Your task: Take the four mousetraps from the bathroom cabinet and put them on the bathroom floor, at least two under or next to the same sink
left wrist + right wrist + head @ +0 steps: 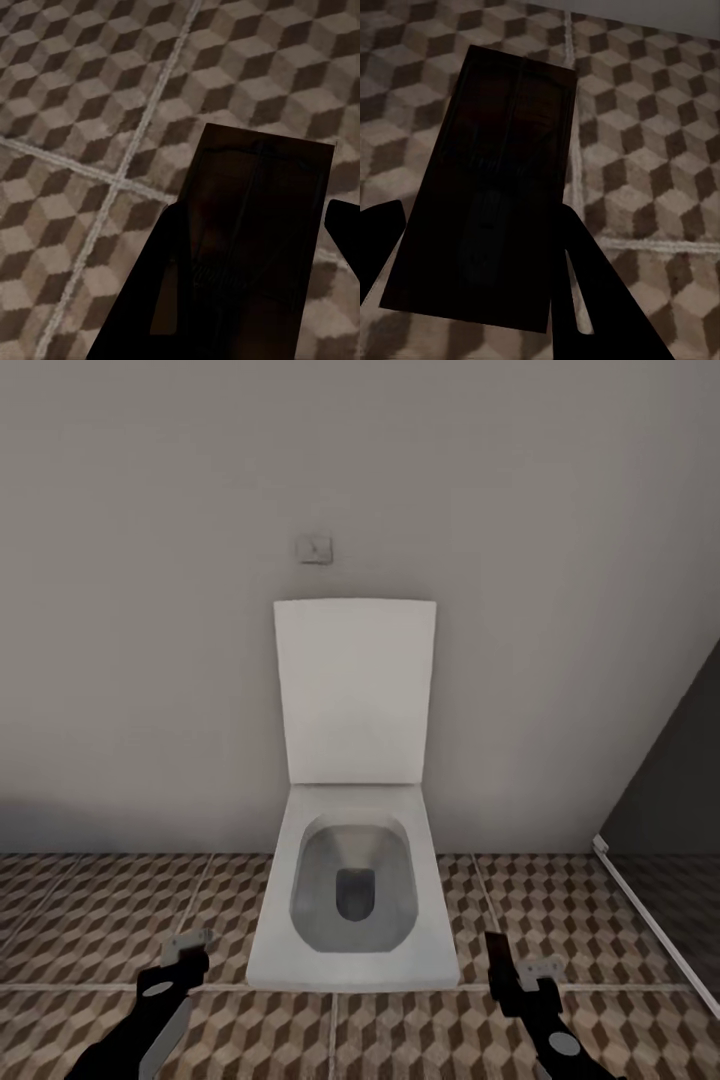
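Mousetraps ride in both our grippers: one mousetrap (pixel 255 240) sits clamped between the left gripper's (pixel 251 300) dark fingers, another mousetrap (pixel 487 195) between the right gripper's (pixel 480 277), each held above the bathroom floor (pixel 90 920). We face a white toilet (pixel 352 900), lid raised against the wall; our left gripper (pixel 185 950) hangs left of it, our right gripper (pixel 520 970) right of it.

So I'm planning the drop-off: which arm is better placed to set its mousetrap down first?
Neither clearly. The left pincer and right pincer each grip a mousetrap above the tiled floor, flanking the toilet. No sink is visible.
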Robot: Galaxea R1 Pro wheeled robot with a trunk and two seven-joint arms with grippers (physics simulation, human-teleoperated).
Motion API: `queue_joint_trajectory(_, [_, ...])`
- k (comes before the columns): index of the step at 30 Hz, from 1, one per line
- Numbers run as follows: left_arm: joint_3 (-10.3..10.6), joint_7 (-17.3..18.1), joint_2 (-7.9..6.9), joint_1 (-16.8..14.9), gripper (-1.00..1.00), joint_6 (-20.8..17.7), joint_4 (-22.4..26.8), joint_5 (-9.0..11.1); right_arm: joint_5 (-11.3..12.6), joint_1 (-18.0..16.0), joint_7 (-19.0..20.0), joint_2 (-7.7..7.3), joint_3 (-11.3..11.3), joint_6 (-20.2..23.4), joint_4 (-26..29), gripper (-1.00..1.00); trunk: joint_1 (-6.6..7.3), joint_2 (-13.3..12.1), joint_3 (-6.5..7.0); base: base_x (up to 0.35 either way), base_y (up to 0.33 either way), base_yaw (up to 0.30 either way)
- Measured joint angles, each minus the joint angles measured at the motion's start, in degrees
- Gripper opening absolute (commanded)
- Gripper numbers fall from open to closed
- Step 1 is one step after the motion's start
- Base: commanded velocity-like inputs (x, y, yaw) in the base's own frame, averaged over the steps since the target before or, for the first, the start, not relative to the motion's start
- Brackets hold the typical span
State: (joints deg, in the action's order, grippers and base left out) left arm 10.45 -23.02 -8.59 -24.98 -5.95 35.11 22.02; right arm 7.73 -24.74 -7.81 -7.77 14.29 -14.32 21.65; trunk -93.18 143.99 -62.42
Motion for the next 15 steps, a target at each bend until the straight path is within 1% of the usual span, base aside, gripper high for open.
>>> queue_joint_trajectory(8, [-0.5,-0.5,-0.31,-0.4,-1.00,-1.0,1.0,0.0,0.0,0.0,-0.3,-0.16,-0.1,0.1,0.2,-1.00,-0.21,0.1,-1.77,0.000,0.000,0.000])
queue_joint_trajectory(15, [-1.0,-0.5,-0.08,-0.5,-1.00,-1.2,1.2,0.0,0.0,0.0,-0.4,-0.17,-0.2,0.1,0.2,-1.00,-0.39,0.2,-3.33,0.000,0.000,0.000])
